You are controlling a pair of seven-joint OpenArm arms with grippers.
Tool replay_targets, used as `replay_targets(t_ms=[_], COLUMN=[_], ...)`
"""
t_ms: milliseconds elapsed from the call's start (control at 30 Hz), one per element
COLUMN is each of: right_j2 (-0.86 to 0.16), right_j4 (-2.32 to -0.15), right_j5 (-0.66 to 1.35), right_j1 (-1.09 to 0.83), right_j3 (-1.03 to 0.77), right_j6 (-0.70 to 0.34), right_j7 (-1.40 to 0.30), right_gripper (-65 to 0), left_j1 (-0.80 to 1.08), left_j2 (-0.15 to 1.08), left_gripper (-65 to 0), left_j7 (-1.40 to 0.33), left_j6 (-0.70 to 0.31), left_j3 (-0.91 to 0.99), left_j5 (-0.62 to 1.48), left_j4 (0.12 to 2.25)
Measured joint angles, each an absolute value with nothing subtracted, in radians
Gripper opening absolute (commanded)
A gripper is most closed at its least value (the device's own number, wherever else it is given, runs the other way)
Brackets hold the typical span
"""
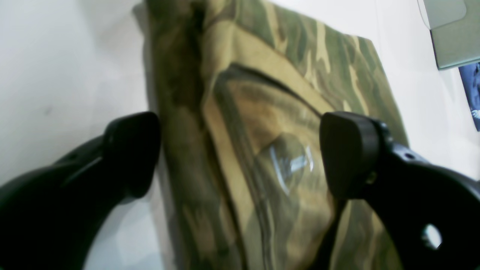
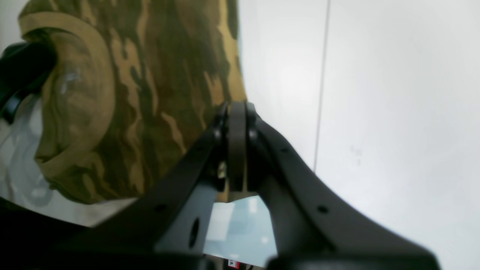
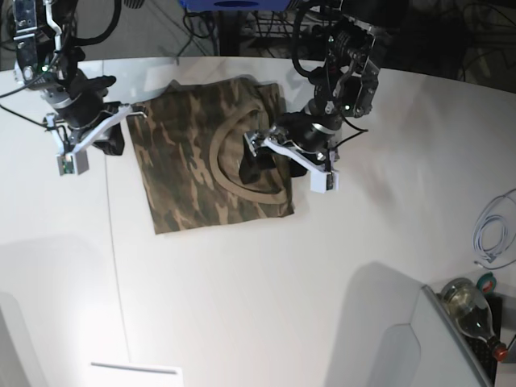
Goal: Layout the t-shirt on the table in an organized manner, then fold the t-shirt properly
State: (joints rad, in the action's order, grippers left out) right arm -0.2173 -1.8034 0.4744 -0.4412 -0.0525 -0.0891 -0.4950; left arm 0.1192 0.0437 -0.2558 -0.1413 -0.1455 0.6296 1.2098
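Observation:
The camouflage t-shirt lies folded into a rough rectangle on the white table, neck opening facing up. My left gripper is open, its two black fingers straddling the tan collar and shiny neck label; in the base view it hovers over the collar. My right gripper is shut and empty near the t-shirt's side edge; in the base view it sits at the shirt's far left corner. The shirt fills the left wrist view.
A thin dark seam runs across the table, also seen in the base view. A grey box corner and a blue item lie beyond the shirt. A white cable and a bottle sit at the right.

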Motion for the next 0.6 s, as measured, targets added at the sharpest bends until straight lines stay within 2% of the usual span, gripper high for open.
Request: replay_targets(t_ms=[133,200,233,300,433,600], right_j2=[-0.215,-0.212,-0.212,-0.213,-0.212,-0.215], right_j4=[-1.799,-1.786,-1.771,-1.740,-1.707,-1.702], right_j5=[0.478,0.481,0.483,0.477,0.475,0.474], right_j1=[-0.442,-0.441,-0.440,-0.439,-0.440,-0.439], right_j3=[-0.075,-0.120,-0.144,-0.184,-0.247,-0.275], right_j6=[-0.091,-0.093,-0.095,-0.094,-0.095,-0.095], right_j7=[-0.498,-0.492,-0.490,-0.495,-0.495,-0.493], right_gripper=[-65.0,-65.0,-65.0,-65.0,-65.0,-65.0], left_j1=[0.084,0.070,0.070,0.070,0.003,-0.153], left_j2=[0.035,0.033,0.033,0.033,0.078,0.216], left_gripper=[-39.3,-59.6,-65.0,-65.0,-65.0,-65.0], left_j7=[-0.244,-0.277,-0.286,-0.332,-0.587,-0.786], left_j6=[-0.142,-0.133,-0.131,-0.131,-0.127,-0.110], left_j3=[-0.143,-0.144,-0.146,-0.142,-0.168,-0.376], left_j5=[0.634,0.634,0.630,0.630,0.627,0.607], left_j4=[1.138,1.124,1.124,1.142,1.197,1.261])
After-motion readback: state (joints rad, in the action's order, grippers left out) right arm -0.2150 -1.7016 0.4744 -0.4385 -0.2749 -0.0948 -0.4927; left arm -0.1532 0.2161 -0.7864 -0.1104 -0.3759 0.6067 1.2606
